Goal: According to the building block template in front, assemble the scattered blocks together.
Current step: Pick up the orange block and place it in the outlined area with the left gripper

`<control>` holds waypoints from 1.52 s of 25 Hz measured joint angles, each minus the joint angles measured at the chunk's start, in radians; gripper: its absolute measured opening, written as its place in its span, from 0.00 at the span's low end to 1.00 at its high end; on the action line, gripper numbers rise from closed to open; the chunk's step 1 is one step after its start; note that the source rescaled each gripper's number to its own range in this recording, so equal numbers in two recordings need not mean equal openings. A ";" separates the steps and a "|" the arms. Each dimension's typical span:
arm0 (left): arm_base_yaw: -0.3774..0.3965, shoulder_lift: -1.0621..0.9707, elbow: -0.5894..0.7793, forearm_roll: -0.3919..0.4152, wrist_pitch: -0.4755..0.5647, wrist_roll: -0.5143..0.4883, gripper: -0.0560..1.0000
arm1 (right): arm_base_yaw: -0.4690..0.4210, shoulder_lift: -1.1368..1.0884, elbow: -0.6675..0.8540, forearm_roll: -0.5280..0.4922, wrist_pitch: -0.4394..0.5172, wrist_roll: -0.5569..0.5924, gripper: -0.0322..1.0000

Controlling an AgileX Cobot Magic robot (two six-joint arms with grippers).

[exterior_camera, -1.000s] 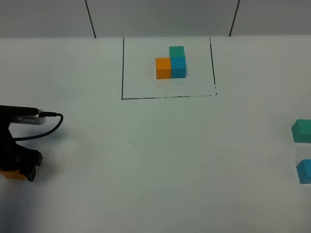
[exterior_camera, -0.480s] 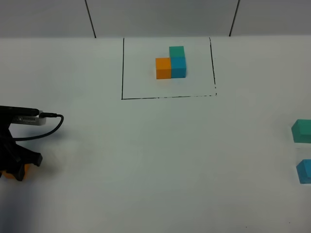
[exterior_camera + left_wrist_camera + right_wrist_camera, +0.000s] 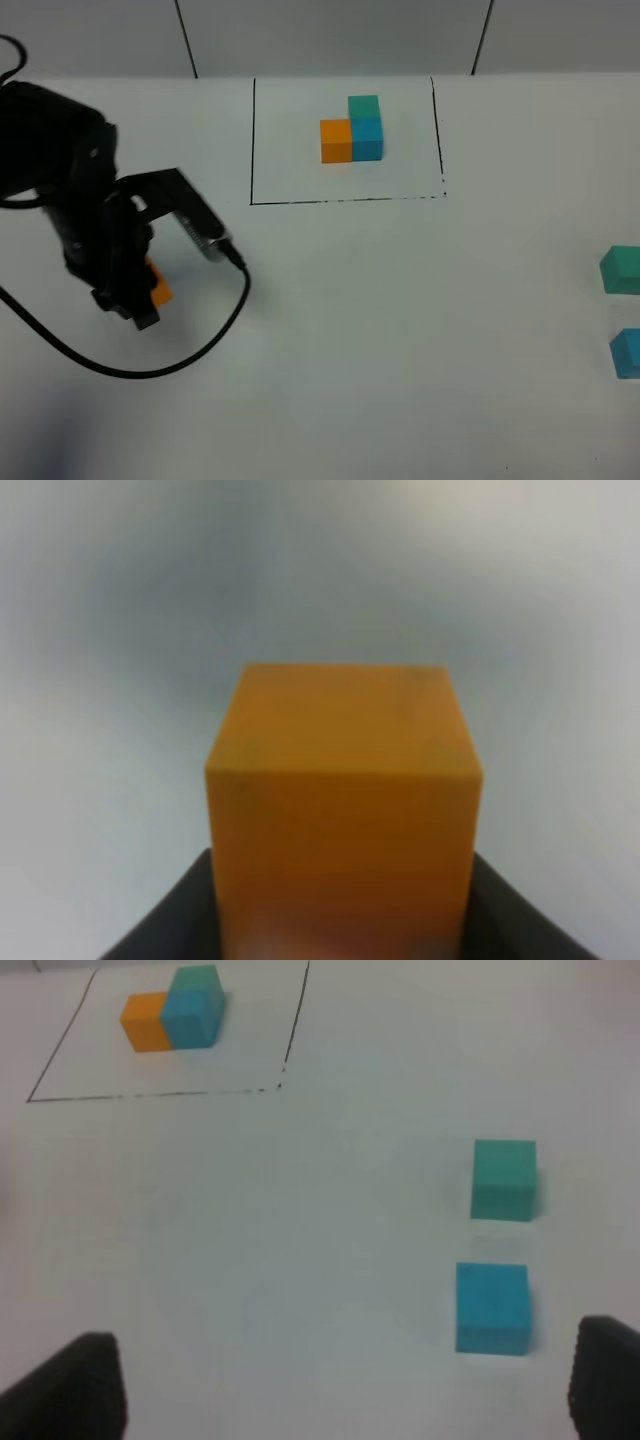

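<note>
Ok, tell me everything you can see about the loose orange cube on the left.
The orange cube is small, plain and matte, with crisp edges and no marks. The left hand is shut on it, dark fingers at two opposite sides. It sits left of the black frame, outside it. It is clear of the white table.

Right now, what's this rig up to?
The left gripper is shut on the loose orange cube, over the left side of the table. The loose teal-green cube and blue cube sit apart near the right edge, untouched, with the right gripper open and short of them. The framed template stands at the back. Nothing is assembled yet.
</note>
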State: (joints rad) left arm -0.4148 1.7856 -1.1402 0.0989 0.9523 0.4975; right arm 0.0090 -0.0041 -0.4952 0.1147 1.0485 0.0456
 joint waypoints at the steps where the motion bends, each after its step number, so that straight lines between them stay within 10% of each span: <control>1: -0.032 0.025 -0.058 0.002 0.027 0.008 0.06 | 0.000 0.000 0.000 0.000 0.000 0.000 0.79; 7: -0.172 0.228 -0.354 0.089 0.224 0.037 0.06 | 0.000 0.000 0.000 0.000 0.000 0.000 0.79; 16: -0.315 0.449 -0.593 0.102 0.243 0.156 0.06 | 0.000 0.000 0.000 0.000 0.000 -0.001 0.77; 38: -0.340 0.538 -0.632 0.045 0.238 0.251 0.06 | 0.000 0.000 0.000 0.000 0.000 0.000 0.75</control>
State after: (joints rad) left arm -0.7544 2.3239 -1.7724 0.1444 1.1907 0.7485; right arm 0.0090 -0.0041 -0.4952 0.1147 1.0485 0.0457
